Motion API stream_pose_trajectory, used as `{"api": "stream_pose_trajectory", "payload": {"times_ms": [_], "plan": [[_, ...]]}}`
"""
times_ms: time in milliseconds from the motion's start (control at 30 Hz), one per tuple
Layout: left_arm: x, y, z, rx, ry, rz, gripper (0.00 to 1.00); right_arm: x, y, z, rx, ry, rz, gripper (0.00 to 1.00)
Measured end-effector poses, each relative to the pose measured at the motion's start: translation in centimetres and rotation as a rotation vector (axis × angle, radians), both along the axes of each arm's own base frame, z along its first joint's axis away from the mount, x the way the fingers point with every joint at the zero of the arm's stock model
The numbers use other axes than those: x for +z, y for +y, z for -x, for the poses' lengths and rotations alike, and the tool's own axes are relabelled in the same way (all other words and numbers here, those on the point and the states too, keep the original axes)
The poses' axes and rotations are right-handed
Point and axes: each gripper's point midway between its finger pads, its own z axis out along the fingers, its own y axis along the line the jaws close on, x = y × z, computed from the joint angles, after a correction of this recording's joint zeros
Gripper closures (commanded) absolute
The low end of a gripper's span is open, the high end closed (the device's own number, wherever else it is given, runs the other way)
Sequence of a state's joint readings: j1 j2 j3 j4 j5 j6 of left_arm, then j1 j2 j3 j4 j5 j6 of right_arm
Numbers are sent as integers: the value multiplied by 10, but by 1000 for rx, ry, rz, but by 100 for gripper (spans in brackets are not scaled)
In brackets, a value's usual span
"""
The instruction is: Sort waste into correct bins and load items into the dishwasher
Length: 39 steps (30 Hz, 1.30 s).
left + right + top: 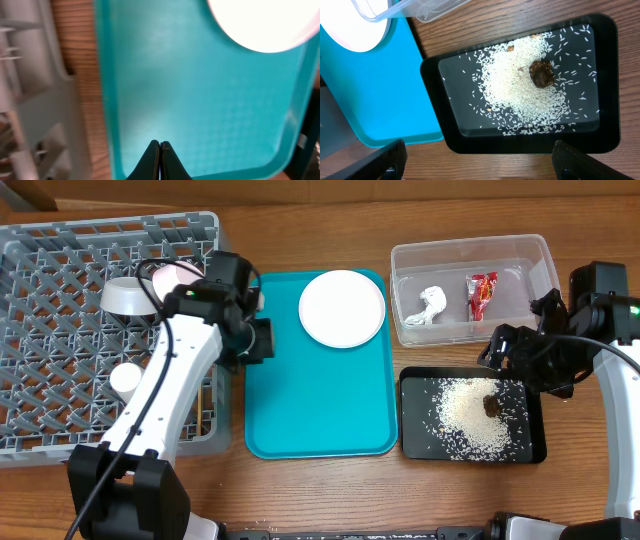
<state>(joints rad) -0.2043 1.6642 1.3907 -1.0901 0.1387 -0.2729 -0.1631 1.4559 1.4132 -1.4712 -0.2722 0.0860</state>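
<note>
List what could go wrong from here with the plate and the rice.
1. The plate lies flat on the teal tray; the shut left gripper could just push it along rather than grip its rim.
2. Rice lies loose near the rim of the black tray; a nudge from the open right gripper could spill it.

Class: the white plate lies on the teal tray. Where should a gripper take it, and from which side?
Probably the rim of the plate: it lies flat, so only the edge fits between fingers. Come from its near side, over bare tray; the tray's lip crowds the far side.
</note>
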Motion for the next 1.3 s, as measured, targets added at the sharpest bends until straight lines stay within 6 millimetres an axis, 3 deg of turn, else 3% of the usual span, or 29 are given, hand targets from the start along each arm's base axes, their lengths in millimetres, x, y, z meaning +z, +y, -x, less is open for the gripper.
{"api": "stream_pose_trajectory", "payload": {"times_ms": [267, 367, 567, 767, 900, 967, 1067, 1133, 1233, 1300], "plan": [[4, -28, 0, -79, -21, 69, 96, -2, -7, 2, -41, 17, 26, 9], [7, -51, -1, -141, -54, 103, 96, -3, -20, 2, -103, 27, 49, 9], [21, -126, 1, -340, -182, 186, 96, -3, -48, 4, -235, 37, 61, 8], [39, -212, 26, -554, -308, 280, 96, -1, -72, 10, -357, 37, 59, 8], [33, -255, 47, -657, -332, 317, 96, 0, -73, 11, -375, 36, 56, 8], [20, -270, 57, -698, -313, 315, 78, 0, -73, 11, -378, 37, 55, 7], [-4, -280, 66, -728, -263, 295, 53, 0, -73, 11, -379, 37, 56, 7], [-16, -281, 68, -734, -236, 282, 44, 0, -73, 11, -379, 37, 55, 7], [-19, -279, 66, -728, -228, 277, 44, 0, -73, 11, -379, 37, 55, 7], [-18, -277, 63, -729, -232, 272, 52, 0, -73, 11, -378, 37, 55, 7]]}}
